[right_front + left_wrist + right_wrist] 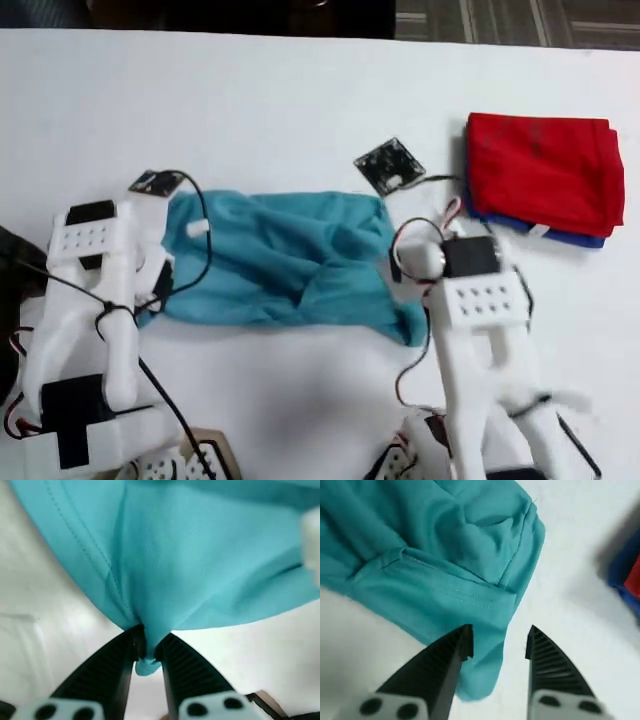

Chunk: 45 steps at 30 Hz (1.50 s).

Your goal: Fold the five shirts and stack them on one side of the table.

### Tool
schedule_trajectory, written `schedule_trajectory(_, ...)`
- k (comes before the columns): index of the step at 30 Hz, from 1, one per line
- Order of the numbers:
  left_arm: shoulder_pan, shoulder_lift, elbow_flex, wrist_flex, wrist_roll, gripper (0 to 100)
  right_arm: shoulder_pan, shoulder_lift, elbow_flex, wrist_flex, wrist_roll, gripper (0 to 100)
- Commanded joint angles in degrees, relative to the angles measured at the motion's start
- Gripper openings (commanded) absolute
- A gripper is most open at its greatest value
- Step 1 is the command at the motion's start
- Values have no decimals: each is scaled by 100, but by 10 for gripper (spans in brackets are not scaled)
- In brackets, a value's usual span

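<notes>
A teal shirt (285, 262) lies crumpled across the middle of the white table (250, 110). My left gripper (146, 647) is shut on the teal shirt (200, 555), pinching a fold at its left edge. At the shirt's right end my right gripper (497, 642) stands open, its fingers (460, 645) straddling a corner of the teal shirt (445, 555). A folded red shirt (545, 172) rests on a folded blue shirt (570, 237) at the right of the table. Both white arms come in from the near edge.
A small black circuit board (388, 166) with a cable is mounted on the right arm, and another board (156, 182) sits on the left arm. Cables trail along both arms. A blue edge (627, 572) of the stack shows past my right gripper.
</notes>
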<state>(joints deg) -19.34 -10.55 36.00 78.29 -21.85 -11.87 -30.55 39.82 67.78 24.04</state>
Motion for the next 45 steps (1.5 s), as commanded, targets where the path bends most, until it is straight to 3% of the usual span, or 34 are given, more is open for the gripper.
schedule_trajectory(1,-35,-237,-22,-35,26,27,-48,848,281,-857,-132,177)
schedule_trajectory(13,-35,-237,-31,-35,53,27,-699,1490,316,1042,765,176)
schedule_trajectory(20,-35,-237,-22,-35,53,27,-664,207,308,1701,1029,176)
schedule_trajectory(25,-35,-237,-22,-35,62,27,-31,-848,554,734,615,180)
schedule_trajectory(33,-35,-237,-22,-35,62,27,119,119,1178,-646,-97,180)
schedule_trajectory(45,-62,-246,-13,-26,44,27,514,1182,1178,-998,-97,180)
